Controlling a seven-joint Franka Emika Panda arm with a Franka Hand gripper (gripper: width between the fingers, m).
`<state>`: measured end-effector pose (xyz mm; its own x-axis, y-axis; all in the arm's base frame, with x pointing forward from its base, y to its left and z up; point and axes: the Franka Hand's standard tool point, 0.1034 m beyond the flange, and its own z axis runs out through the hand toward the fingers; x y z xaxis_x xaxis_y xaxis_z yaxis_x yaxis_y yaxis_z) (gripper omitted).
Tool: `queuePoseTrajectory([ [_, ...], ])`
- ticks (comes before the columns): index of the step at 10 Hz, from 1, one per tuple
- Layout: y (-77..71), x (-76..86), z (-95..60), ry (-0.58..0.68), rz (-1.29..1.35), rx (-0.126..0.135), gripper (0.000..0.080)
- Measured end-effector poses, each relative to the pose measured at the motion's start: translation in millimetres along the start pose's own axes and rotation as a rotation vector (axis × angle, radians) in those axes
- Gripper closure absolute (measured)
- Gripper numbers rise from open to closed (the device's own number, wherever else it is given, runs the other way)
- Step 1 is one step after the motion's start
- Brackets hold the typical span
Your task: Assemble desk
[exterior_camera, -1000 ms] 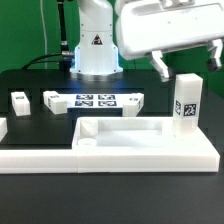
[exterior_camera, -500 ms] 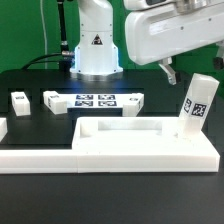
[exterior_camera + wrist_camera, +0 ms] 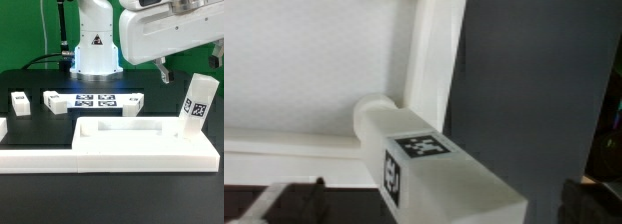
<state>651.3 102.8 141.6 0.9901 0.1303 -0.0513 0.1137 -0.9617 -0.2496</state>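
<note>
The desk leg (image 3: 195, 106) is a short square white post with a black-and-white tag on its face (image 3: 420, 150). It stands tilted just below the gap between the fingers (image 3: 166, 72), its top leaning toward the exterior view's right and its foot set in a corner of the tabletop (image 3: 140, 148). The tabletop is a broad white slab with raised rims, lying flat beneath the fingers. The gripper (image 3: 190, 68) is spread wide with nothing in its grasp: in the wrist view the dark fingertips (image 3: 292, 198) sit on either side of the leg, clear of it. Farther from the fingers, toward the exterior view's left, lie the marker board (image 3: 95, 100) and a second leg (image 3: 20, 100). A low white rail (image 3: 35, 152) runs along the tabletop's near edge. Nothing sits between the fingers and the leg. All rests on a black table (image 3: 40, 120), with the robot base (image 3: 97, 45) and a green backdrop (image 3: 25, 30) behind
</note>
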Motion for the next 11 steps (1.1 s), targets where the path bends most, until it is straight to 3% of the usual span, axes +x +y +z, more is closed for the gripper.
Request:
queuePoseTrajectory([
  [2,-1.0,-3.0,-4.7,-0.040,0.065,-0.008,0.0151],
  [4,-7.8,16.1,-10.3,-0.045,0.133,-0.008,0.0151],
  [6,-5.8,21.1,0.2,-0.027,0.139,-0.006,0.0151],
  [9,-14.2,23.4,16.0,-0.022,0.150,-0.006,0.0151],
  [11,-8.7,19.9,23.0,-0.022,0.142,-0.008,0.0151],
])
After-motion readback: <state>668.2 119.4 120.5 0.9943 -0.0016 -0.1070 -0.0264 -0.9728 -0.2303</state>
